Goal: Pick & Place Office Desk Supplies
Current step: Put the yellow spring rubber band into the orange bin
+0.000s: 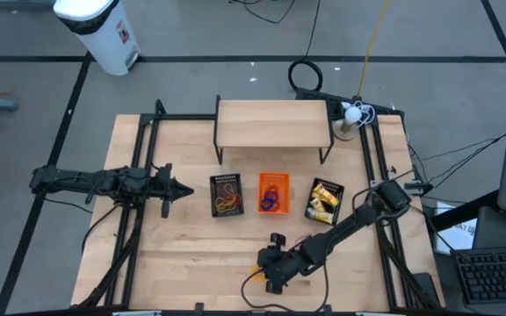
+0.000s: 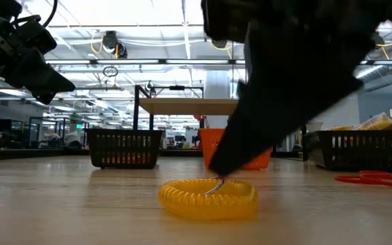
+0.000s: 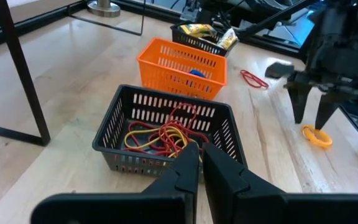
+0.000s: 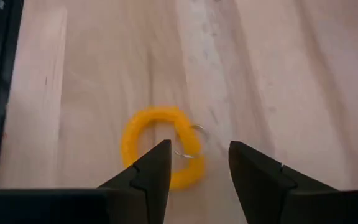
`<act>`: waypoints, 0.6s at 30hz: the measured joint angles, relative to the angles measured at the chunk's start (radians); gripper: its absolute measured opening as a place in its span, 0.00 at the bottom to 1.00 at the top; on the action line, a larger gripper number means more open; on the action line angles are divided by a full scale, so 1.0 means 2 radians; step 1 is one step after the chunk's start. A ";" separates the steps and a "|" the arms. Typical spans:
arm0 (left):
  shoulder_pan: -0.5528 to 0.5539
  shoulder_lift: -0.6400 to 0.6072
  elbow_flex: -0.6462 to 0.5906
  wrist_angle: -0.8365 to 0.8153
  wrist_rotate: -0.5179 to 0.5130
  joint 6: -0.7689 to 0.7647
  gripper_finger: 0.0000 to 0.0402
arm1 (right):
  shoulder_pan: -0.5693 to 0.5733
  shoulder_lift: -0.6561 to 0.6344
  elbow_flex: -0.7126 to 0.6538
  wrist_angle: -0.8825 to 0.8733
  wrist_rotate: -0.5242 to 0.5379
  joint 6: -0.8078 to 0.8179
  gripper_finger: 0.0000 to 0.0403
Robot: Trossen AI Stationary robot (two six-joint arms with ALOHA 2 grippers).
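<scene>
Your right gripper [image 4: 199, 165] is hanging with its fingers [image 4: 151, 168] parted and nothing between them, tips pointing down at the yellow coil ring [image 4: 160, 152] lying flat on the surface [image 1: 183, 254] near its front edge, a little right of the middle. The ring is sitting directly under the gap, with the side that carries the small metal loop [image 4: 188, 142] lining up between the two tips; one tip is standing over the ring's open centre, the other just outside the band. It has no real long axis, being a near-round loop, so what you are depending on is straddling that one stretch of band. From the low view I am judging the tips to be almost touching the coil, though the arm is blocking much of it, so contact is uncertain.

The right arm is reaching in from the right edge, stretched diagonally toward the front, wrist tipped steeply down. It is by far the nearer arm.

Your left gripper [image 3: 201, 165] is waiting near the left edge with fingers pressed together, empty, facing the black mesh tray [image 3: 114, 134] of rubber bands [image 3: 160, 134].
</scene>
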 joint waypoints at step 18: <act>0.000 0.000 0.000 -0.007 0.000 0.002 0.05 | -0.017 0.024 0.002 -0.018 0.006 0.004 0.04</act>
